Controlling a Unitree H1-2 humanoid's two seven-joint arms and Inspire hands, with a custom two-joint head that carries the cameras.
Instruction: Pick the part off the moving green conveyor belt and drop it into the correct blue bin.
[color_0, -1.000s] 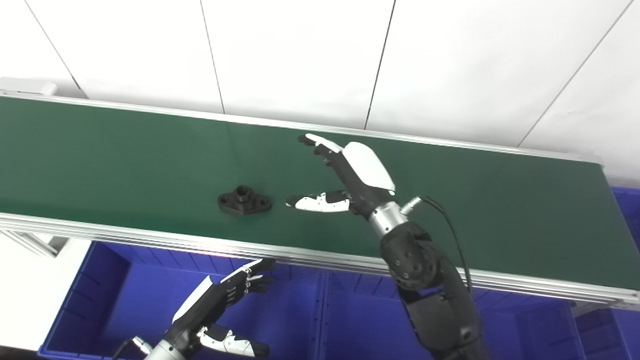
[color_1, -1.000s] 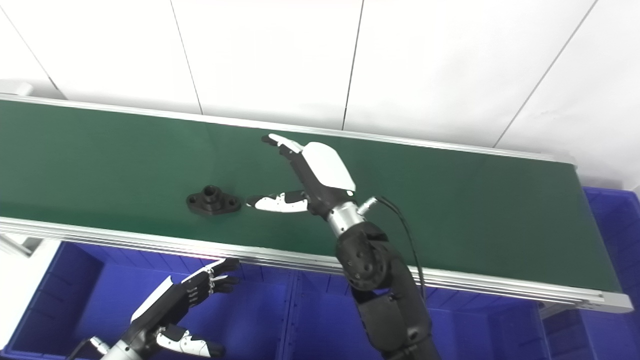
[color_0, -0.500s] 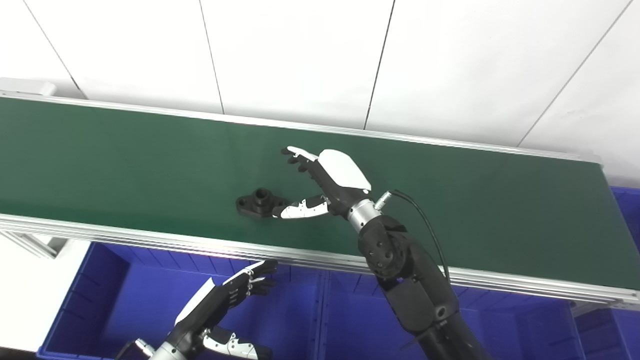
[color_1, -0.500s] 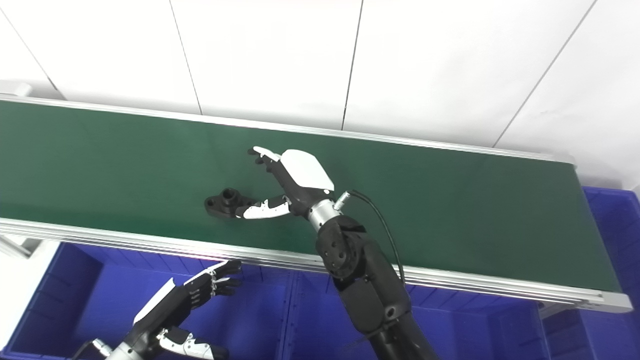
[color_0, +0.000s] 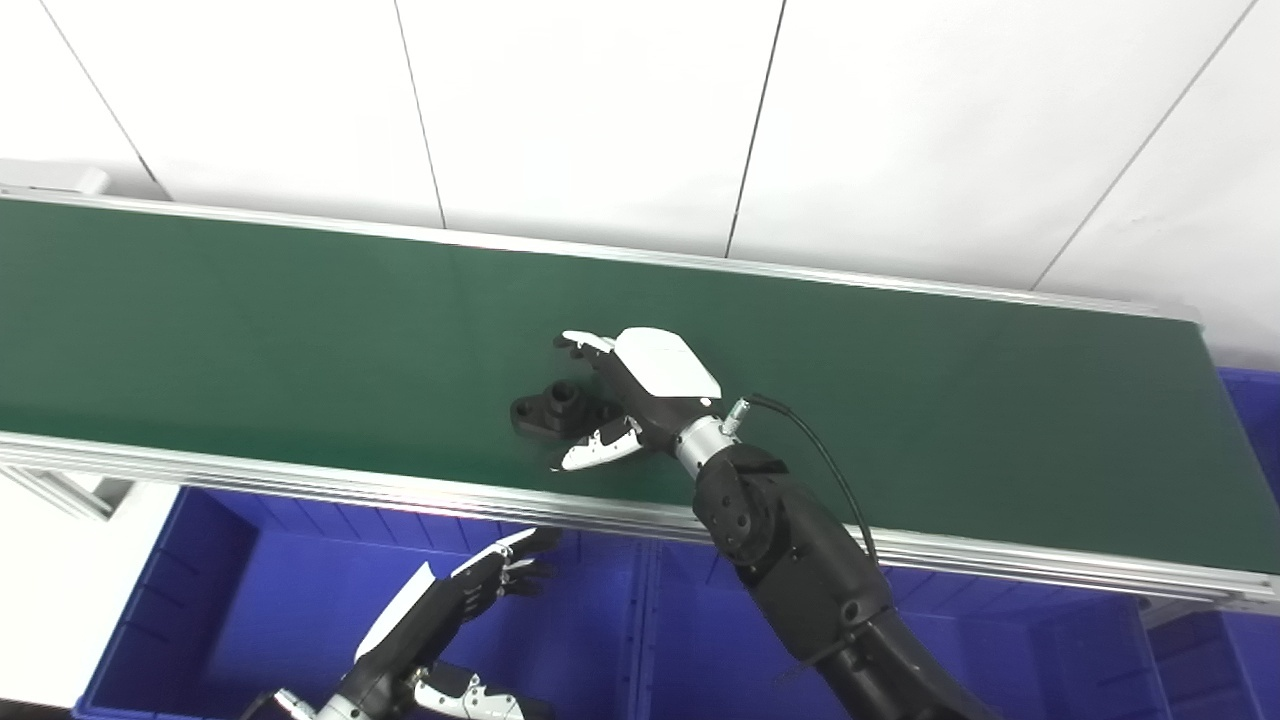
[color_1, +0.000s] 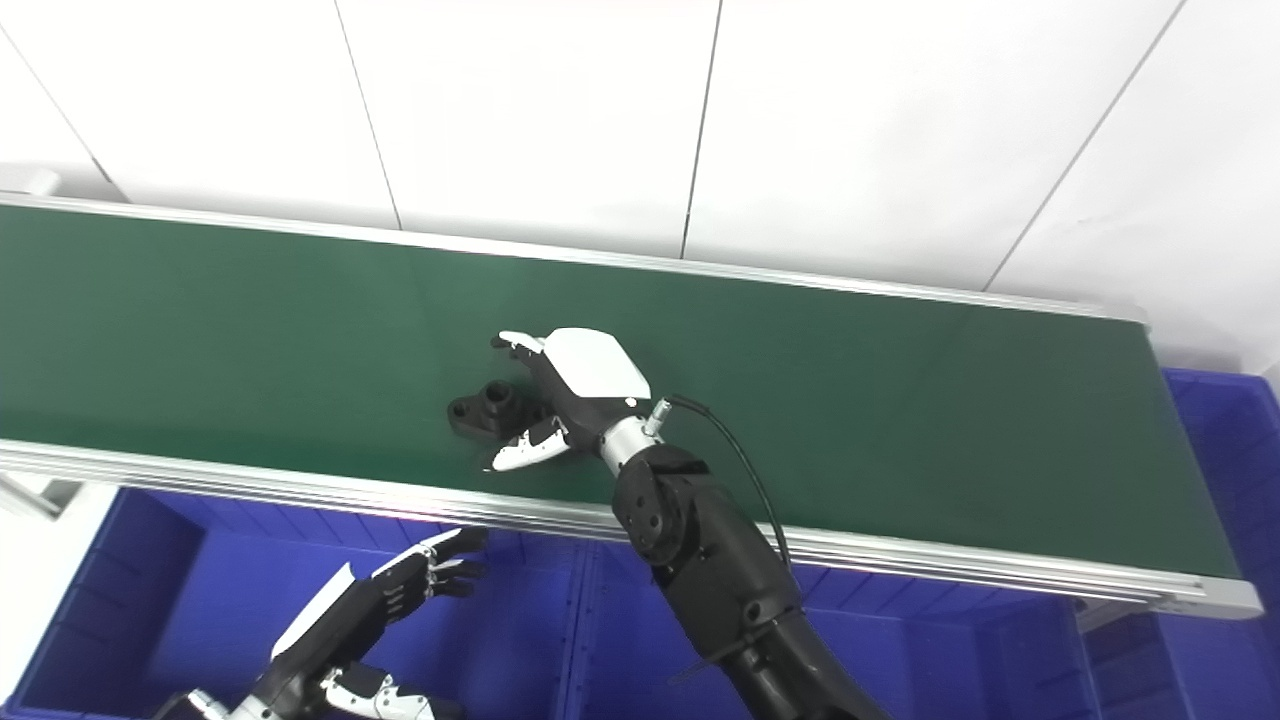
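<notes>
**R hand at part on belt; grip not confirmed**

Part (color_0: 548, 410), black, flanged w/ raised centre boss, was observed lying flat on green belt (color_0: 250, 330), nearer the front rail than the back, approx. mid-length of belt. Not lifted: flange was seen resting on belt surface.

R hand (color_0: 640, 385) was found low over belt, directly to the right of part. Fingers (color_0: 578, 343) were extended past the far side of part; thumb (color_0: 590, 455) was set at the near side, tip white. Part was thus bracketed between fingers and thumb, w/ digits apart, not clamped. Actual contact btwn digits and part could not be determined from either view. R arm was seen crossing front rail (color_0: 300, 478) from below.

L hand (color_1: 375, 600) was noted below the belt, over the left blue bin (color_1: 130, 590), fingers spread, nothing held. Well apart from part.

A second blue bin (color_0: 700, 640) was seen just beside the first, under the R arm; another bin (color_1: 1225, 450) was partly visible at far right, beyond belt end. Bin contents not discernible. White panelled wall (color_0: 600, 110) was noted behind belt.
</notes>
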